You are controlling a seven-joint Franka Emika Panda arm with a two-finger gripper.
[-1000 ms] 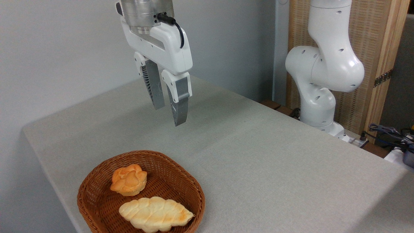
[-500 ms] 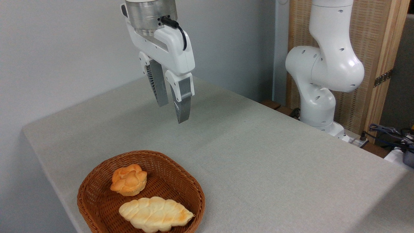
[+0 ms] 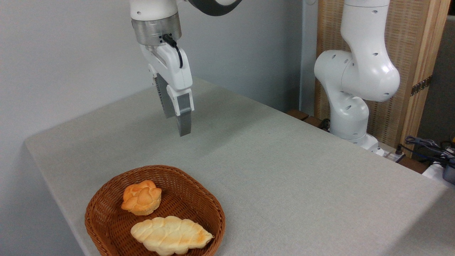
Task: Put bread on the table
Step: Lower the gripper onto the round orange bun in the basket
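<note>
The bread [image 3: 141, 197] is held in the wicker basket [image 3: 106, 208] at lower left, beside a pale braided loaf [image 3: 170, 235]. Above the surface [image 3: 284, 170], the end effector [image 3: 177, 122] is seen empty; it is open, but its exact spread cannot be told.

basket [image 3: 106, 213] – bottom rim cut off by frame

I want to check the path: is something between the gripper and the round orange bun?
Nothing visible. The gripper hangs in open air above the table; the bun lies uncovered in the basket.
</note>
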